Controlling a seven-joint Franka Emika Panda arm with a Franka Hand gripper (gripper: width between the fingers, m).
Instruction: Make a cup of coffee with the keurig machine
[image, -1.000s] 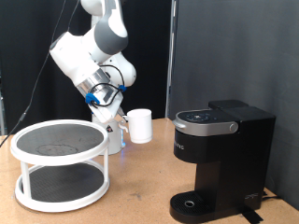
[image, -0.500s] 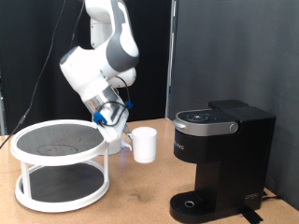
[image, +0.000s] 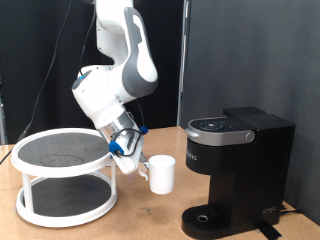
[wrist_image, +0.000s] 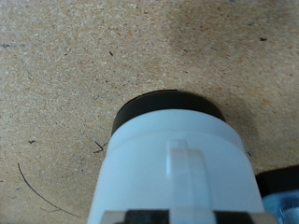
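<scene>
The white cup hangs in the air in my gripper, held by its handle side, above the wooden table. It is between the white rack and the black keurig machine, just off the machine's left side in the exterior view. The machine's lid is shut and its round drip tray stands bare. In the wrist view the cup fills the lower middle of the frame with its handle facing the camera, over the table. My fingers are closed on the cup's handle.
A white two-tier round rack with dark mesh shelves stands at the exterior view's left. A black curtain hangs behind. A thin dark cable lies on the table in the wrist view.
My arm has carried the cup down and to the exterior view's right, from beside the rack's top towards the machine's front.
</scene>
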